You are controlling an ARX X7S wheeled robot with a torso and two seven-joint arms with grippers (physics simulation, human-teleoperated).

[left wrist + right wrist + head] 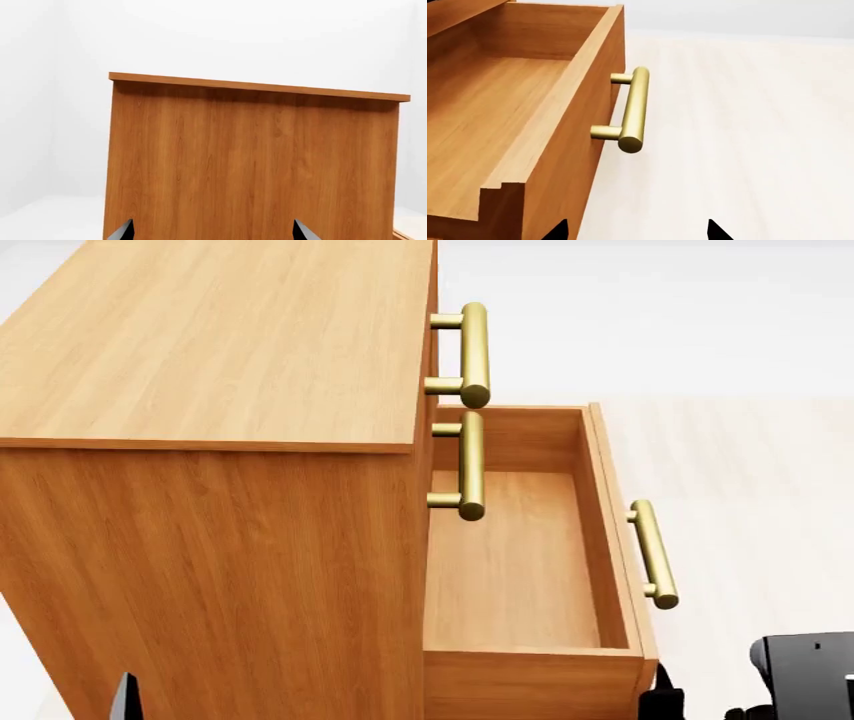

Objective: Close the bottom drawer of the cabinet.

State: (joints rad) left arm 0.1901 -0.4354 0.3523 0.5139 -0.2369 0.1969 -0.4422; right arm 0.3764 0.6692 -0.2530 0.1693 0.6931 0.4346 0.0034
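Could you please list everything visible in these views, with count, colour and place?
cabinet: one, orange-brown wood, left of head view.
bottom drawer: one, orange-brown, pulled out, nothing inside.
upper drawers: two, shut.
handles: three, brass; one on the bottom drawer, two above.
floor: pale wood.
left gripper: black tips apart, facing the cabinet side.
right gripper: black tips apart, near the drawer front, touching nothing.

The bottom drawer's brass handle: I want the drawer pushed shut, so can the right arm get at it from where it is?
Probably yes. In the right wrist view the handle sits ahead of the open right gripper, with only bare floor between. The bottom drawer stands fully pulled out.
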